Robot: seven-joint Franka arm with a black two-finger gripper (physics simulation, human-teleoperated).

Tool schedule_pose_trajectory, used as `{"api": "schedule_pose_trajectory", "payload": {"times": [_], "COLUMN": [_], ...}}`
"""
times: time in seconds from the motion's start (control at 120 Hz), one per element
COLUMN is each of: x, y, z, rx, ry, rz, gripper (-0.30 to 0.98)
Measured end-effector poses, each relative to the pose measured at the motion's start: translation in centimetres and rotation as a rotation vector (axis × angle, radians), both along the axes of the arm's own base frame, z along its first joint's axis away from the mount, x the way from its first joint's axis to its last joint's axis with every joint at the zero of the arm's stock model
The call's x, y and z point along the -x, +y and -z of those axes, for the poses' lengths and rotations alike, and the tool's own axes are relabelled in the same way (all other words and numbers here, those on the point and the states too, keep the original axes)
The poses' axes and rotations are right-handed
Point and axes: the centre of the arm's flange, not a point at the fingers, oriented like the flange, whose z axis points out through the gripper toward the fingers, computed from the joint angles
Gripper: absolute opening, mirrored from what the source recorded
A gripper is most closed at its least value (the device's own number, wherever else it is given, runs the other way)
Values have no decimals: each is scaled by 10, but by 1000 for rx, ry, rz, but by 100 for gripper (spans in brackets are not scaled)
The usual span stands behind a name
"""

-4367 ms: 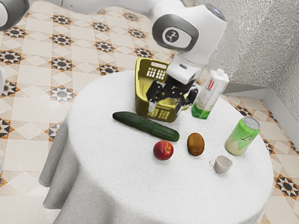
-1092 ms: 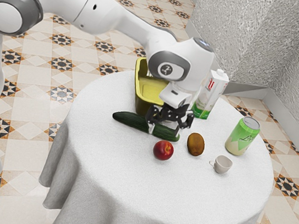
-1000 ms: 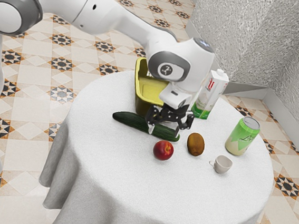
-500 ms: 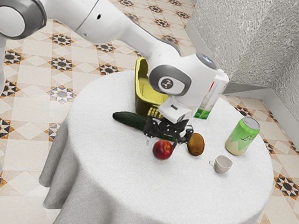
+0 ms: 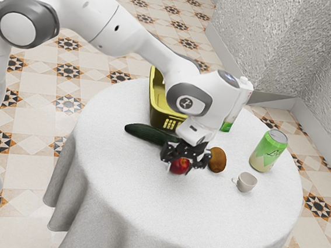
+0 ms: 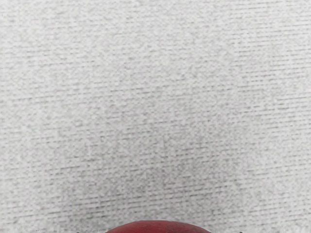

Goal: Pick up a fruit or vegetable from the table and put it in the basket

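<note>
In the exterior view the pincer (image 5: pixel 179 169) is down at the red fruit (image 5: pixel 178 164) on the worktop (image 5: pixel 146 198); I cannot tell how far open it stands or whether it grips the fruit. The kiwi (image 5: pixel 218 160) is just beside it, the cucumber (image 5: pixel 146 133) and yellow basket (image 5: pixel 168 122) beyond it. In the wrist view, the fruit's red top lies close to the pincer, over white cloth (image 6: pixel 155 97).

White tablecloth (image 5: pixel 151 210) offers my gripper (image 5: pixel 179 168) passage from five to eight o'clock in the exterior view; a cucumber (image 5: pixel 147 134) bars ten, the basket (image 5: pixel 159 118) eleven, a kiwi (image 5: pixel 218 160) nearly three, a cup (image 5: pixel 246 182) beyond.
</note>
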Motion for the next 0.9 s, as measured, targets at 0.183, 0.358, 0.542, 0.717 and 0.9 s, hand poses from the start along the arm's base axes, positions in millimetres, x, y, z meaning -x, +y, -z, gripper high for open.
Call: {"api": "schedule_pose_trajectory", "payload": {"times": [0.183, 0.358, 0.542, 0.717, 0.9], "x": [-5, -18, -36, -37, -37], "y": [6, 16, 88, 144, 173], "z": [-8, -62, -119, -119, -120], "rx": [4, 16, 19, 9, 6], "ry": [-26, -109, -174, -153, -149], "rz": [-11, -23, -130, -207, -241], "gripper": [38, 37, 37, 37, 35]}}
